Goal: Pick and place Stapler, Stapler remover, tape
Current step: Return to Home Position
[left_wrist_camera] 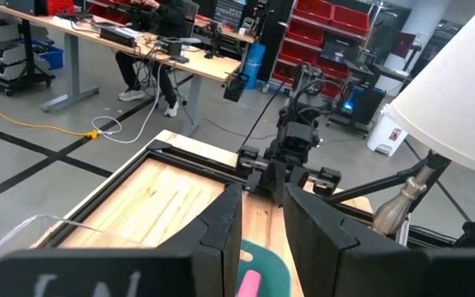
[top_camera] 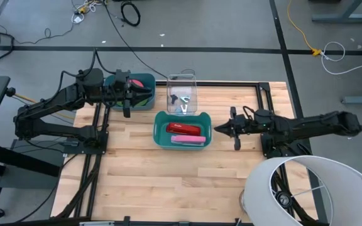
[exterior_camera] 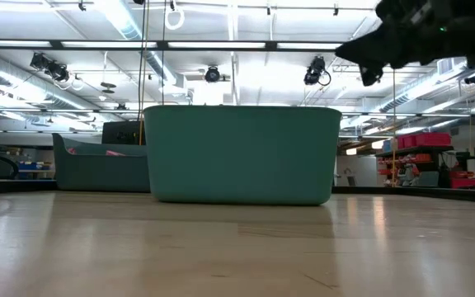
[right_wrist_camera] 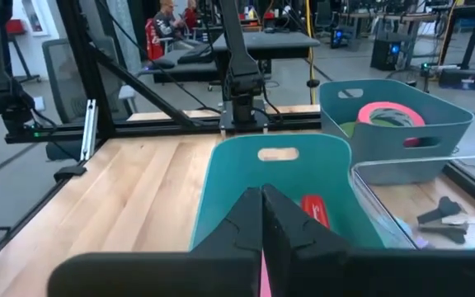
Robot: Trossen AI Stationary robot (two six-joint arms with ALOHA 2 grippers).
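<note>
At table centre, a teal-green plastic bin (top_camera: 158,132) holds a red stapler (top_camera: 184,128) and a pink stapler (top_camera: 188,139), lying flat side by side. Right behind it is a clear plastic box (top_camera: 182,78) with one dark staple remover and lighter ones on its floor. A blue-grey plastic bin (right_wrist_camera: 444,132) sits at the back-left of the table, just beside the clear box. A pinkish-red tape roll (right_wrist_camera: 390,114) lies flat in it, with green tape (top_camera: 145,99) next to it. The number of green rolls can't be told because the arm covers part of the bin.

The left gripper (top_camera: 137,95) hovers over the blue-grey bin. Its claw is narrow, with a small gap between the fingers (left_wrist_camera: 217,239), and holds nothing. The right gripper (top_camera: 219,129) hangs just off the teal-green bin's right side, above the light wooden tabletop (top_camera: 168,182). Its claw is closed, fingers (right_wrist_camera: 303,235) pressed together, and empty.

A large white lampshade (top_camera: 307,188) stands at the table's front-right corner. In the left wrist view a seated person (left_wrist_camera: 159,33) is at a desk well beyond the table.
</note>
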